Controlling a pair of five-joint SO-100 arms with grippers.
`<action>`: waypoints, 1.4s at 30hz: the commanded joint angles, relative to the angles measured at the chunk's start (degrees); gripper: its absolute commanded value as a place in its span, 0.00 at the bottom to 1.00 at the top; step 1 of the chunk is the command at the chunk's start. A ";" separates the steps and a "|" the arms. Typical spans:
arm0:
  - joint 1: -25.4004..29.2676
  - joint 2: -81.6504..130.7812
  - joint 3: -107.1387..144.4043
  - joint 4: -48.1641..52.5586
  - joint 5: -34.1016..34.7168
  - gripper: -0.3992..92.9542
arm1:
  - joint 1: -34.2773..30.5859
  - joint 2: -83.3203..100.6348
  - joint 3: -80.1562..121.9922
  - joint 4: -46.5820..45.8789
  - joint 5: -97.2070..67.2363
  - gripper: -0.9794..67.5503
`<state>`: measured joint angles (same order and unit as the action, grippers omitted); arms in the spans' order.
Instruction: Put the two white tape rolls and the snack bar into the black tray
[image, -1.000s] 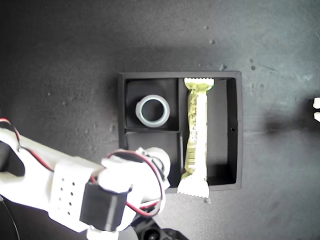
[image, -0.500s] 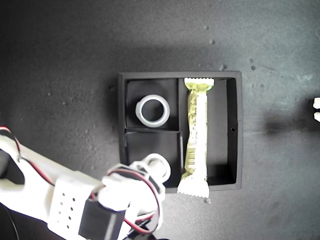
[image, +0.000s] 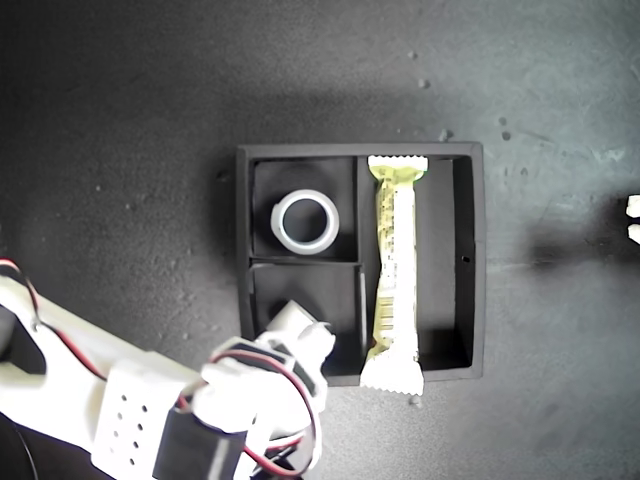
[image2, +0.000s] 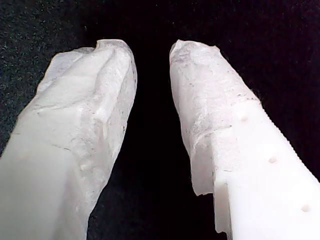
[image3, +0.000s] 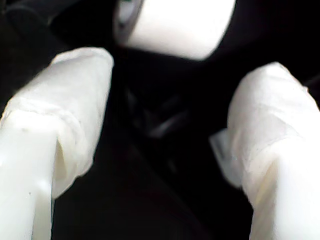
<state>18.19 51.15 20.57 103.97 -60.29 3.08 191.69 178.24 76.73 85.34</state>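
A white tape roll is seen just beyond the parted, empty jaws of my second gripper (apparently released there), while my first gripper is held parted over nothing.

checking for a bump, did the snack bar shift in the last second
Yes, slightly. The snack bar has its lower crimped end a little further toward the exterior view's right along the black tray wall.
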 joint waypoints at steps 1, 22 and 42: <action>-2.46 17.93 12.30 1.14 0.44 0.17 | 0.00 0.35 0.70 0.09 0.09 0.08; -19.34 109.16 132.28 -39.46 -9.49 0.01 | 0.00 0.35 0.70 0.09 0.09 0.08; -19.60 143.00 159.26 -29.00 -21.62 0.01 | -0.09 0.35 0.70 0.09 -0.35 0.08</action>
<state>-0.44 191.07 176.48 71.54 -78.40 3.08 191.69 178.24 76.73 85.34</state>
